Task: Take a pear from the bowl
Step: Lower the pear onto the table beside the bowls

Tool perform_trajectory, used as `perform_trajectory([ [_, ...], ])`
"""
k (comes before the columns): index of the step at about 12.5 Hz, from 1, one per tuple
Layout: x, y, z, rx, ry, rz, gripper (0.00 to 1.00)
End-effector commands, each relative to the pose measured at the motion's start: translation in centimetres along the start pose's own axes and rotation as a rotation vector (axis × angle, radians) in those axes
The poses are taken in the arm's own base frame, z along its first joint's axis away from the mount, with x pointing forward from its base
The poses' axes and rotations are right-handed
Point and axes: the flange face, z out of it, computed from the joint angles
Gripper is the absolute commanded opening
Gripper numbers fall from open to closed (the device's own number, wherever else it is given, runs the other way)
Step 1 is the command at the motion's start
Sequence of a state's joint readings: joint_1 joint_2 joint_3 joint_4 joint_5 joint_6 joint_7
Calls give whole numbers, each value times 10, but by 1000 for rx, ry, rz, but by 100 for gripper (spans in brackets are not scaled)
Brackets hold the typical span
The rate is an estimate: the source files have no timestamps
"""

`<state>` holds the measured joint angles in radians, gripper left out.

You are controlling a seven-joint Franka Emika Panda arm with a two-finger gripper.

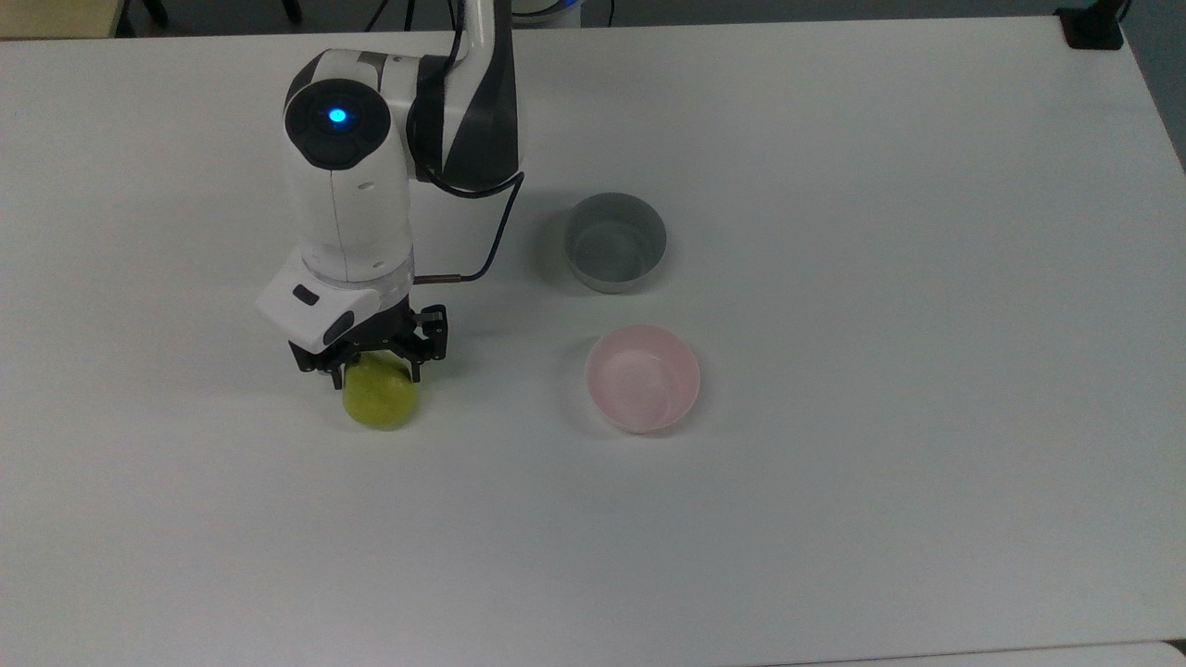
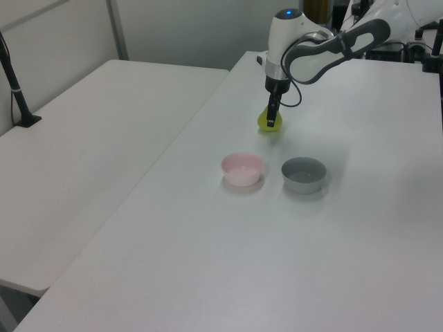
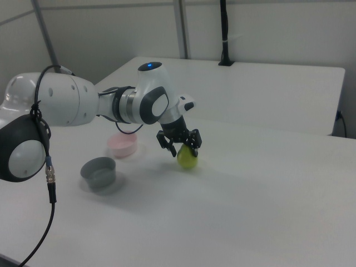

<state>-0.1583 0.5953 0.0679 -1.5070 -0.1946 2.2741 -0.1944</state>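
The gripper [image 1: 371, 363] is opening around the pear [image 1: 380, 400], low on the table [image 1: 834, 509], probably touching it, well to the top view's left of the empty bowl [image 1: 642, 377]. Release gently, then lift straight up.

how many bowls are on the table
2. The grey bowl stands near the table's middle, and the pink bowl stands just below it in the top view. Both look empty; none seems hidden.

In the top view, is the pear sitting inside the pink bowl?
No, the pear is under the end effector, well toward the top view's left of the pink bowl, which holds nothing.
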Motion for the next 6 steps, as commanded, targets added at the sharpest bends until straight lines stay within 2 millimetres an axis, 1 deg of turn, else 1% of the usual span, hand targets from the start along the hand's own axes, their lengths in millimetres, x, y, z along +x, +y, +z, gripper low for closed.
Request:
perform_trajectory([
  [1,-1,1,-1,-17,13,-23,99],
  [3,-1,1,-3,-18,16,-22,99],
  [4,-1,3,-7,-18,17,-16,100],
  [5,1,5,-19,-22,28,-13,100],
  [6,2,8,-39,-27,50,-6,100],
])
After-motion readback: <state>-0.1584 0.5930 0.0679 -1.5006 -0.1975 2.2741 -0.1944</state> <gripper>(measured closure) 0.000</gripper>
